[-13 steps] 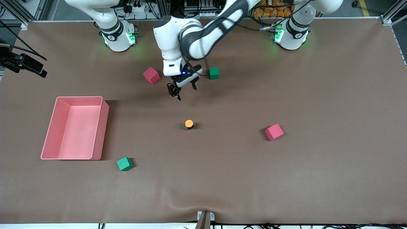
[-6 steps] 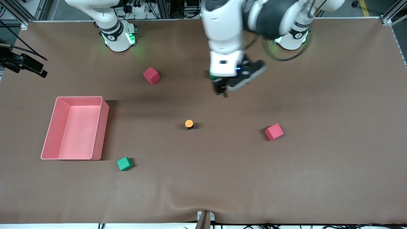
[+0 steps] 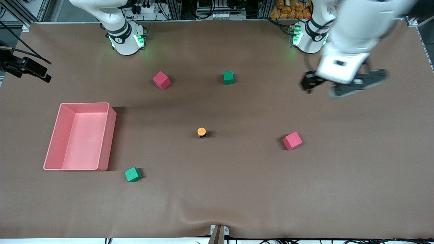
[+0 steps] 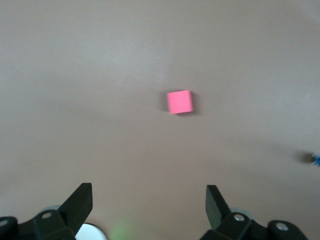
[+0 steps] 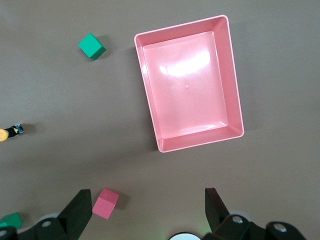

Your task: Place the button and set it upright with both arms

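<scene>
Now the button [image 3: 201, 131] stands orange cap up at mid-table, untouched. The left gripper [image 4: 149, 200], fingers spread and empty, hangs over the table near the left arm's base. The right gripper [image 5: 148, 205], also spread, waits high (near the table's edge). Best to leave the button alone.
</scene>
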You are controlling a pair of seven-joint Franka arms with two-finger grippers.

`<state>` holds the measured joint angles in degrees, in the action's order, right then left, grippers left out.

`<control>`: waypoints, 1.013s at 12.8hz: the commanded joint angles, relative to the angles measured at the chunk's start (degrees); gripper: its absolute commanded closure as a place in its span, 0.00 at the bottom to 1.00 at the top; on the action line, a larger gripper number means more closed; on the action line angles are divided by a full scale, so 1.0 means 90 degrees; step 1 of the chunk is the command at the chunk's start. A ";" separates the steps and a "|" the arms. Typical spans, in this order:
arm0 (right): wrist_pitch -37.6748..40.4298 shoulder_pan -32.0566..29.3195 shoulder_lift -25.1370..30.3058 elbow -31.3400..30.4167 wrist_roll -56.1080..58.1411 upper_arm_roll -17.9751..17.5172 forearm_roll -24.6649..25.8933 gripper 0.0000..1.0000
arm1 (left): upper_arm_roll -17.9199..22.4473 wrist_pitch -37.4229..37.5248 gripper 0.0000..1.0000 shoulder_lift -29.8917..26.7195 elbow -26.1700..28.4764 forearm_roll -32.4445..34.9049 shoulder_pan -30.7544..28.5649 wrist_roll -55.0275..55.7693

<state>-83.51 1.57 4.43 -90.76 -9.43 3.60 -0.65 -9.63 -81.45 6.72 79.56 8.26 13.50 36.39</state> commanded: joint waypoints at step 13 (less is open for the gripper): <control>0.0001 0.0138 0.0015 0.0046 0.0042 0.0166 -0.0025 0.00 | -0.0073 -0.0471 0.00 -0.1450 0.1454 -0.0879 -0.1891 -0.2950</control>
<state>-83.61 2.16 4.43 -90.73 -9.43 4.59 -0.67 -9.73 -85.63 -6.37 94.01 1.17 -2.88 10.94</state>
